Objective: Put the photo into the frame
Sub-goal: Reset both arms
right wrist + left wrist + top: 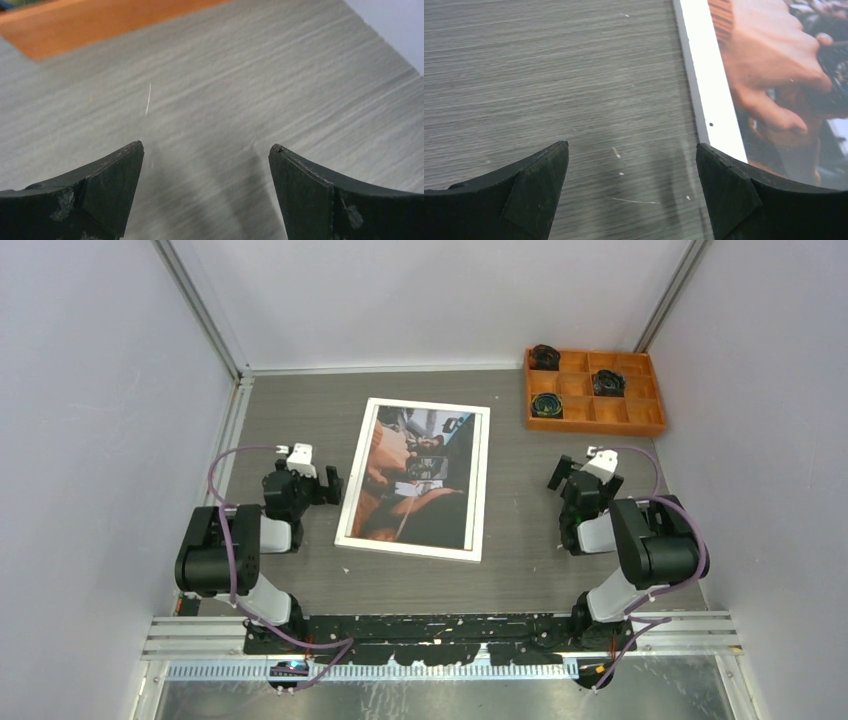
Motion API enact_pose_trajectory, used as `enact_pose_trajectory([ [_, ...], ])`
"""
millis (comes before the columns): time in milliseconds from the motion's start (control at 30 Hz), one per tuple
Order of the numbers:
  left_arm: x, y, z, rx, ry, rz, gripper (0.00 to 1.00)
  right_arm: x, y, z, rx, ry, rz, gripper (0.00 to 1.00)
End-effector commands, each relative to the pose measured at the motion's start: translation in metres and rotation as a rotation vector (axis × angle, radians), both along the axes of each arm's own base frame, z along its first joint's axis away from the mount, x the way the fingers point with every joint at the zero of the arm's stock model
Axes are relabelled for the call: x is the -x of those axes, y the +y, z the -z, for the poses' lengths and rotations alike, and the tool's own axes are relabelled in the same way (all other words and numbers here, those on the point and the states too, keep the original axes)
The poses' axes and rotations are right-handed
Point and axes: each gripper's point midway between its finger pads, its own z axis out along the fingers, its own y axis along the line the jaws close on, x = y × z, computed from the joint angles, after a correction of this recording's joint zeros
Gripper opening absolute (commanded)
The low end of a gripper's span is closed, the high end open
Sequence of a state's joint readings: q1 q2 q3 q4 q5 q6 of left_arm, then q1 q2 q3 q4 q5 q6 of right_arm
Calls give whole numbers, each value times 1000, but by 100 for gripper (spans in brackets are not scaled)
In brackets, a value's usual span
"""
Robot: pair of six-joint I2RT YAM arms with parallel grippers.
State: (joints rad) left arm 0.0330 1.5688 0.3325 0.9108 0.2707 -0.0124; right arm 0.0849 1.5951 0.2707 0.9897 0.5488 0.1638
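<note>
Two arms flank one frame (408, 549) that lies flat near the middle of the desk (520, 530), white front up. One photo (420, 475) shows inside its rails, picture side up, with a white border on all four sides. The left arm (225, 550) has its jaws wide apart and holding nothing, just beside the frame's left rail. In the left wrist view they hang over bare desk, with the white rail (716, 100) and the print's orange-brown hand (774, 75) at the right. The right arm (645, 540) stands well apart from the frame's right rail, its jaws likewise spread wide and empty above the grey surface. One orange tray (600, 428) sits at the far right corner with three dark round items, each in its own compartment. Its orange edge (100, 20) shows in the right wrist view.
</note>
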Motion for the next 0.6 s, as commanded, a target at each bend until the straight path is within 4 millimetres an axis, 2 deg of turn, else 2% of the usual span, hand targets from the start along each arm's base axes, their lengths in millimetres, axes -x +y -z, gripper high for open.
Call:
enact_pose_trajectory([
  [0,-18,22,-24,-20,-76,-119,100,-27,-5,-34,-52,-112,-35,100],
  [567,-20,22,-25,-27,-72,-134,100,-28,-3,-35,-49,-112,-43,100],
])
